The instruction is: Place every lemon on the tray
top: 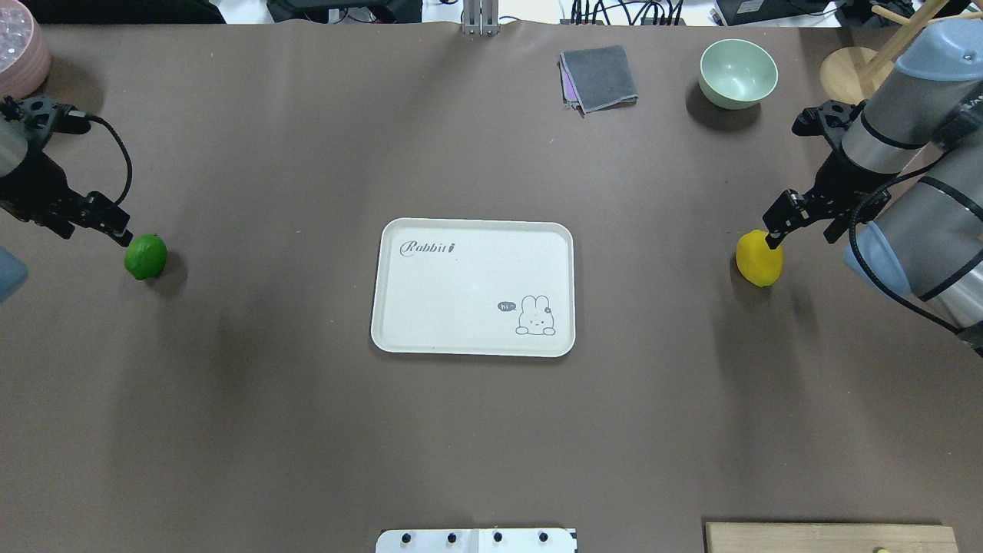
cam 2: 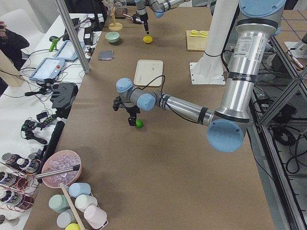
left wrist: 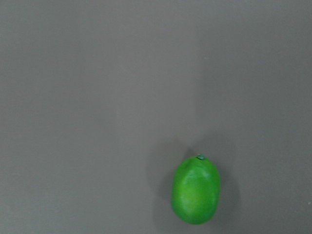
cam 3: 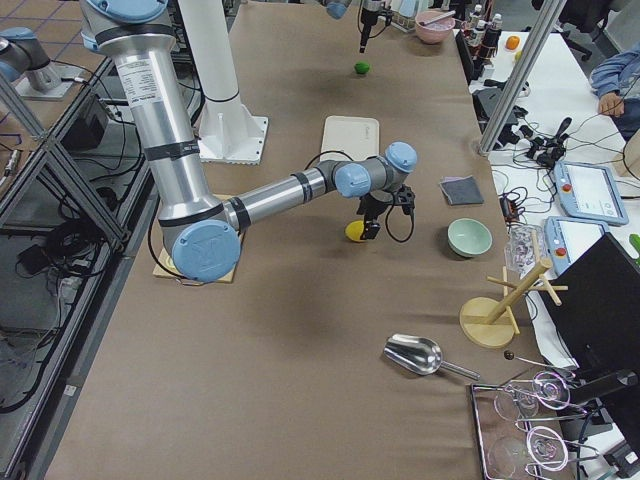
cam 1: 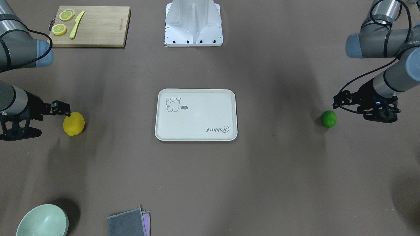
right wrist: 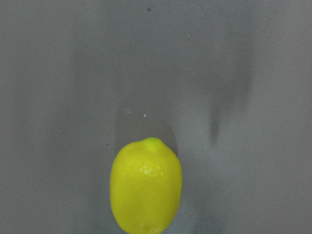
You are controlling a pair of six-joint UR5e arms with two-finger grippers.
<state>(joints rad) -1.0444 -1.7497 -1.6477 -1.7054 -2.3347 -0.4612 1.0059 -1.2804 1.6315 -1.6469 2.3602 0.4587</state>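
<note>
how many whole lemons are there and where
2. The yellow lemon lies on the table on the robot's right of the tray; the green lemon lies on the table on its left. Neither is on the tray, and none seems hidden.

the left gripper (top: 123, 234) and right gripper (top: 774, 234) are both wide open. the yellow lemon (right wrist: 146, 187) is clipped at six o'clock in the right wrist view. overhead, the cutting board (top: 829, 536) runs off at five o'clock, the pink bowl (top: 32, 67) at ten o'clock. from the front, the green bowl (cam 1: 41, 223) is cut off at seven o'clock, the grey cloth (cam 1: 126, 224) nearer six.
</note>
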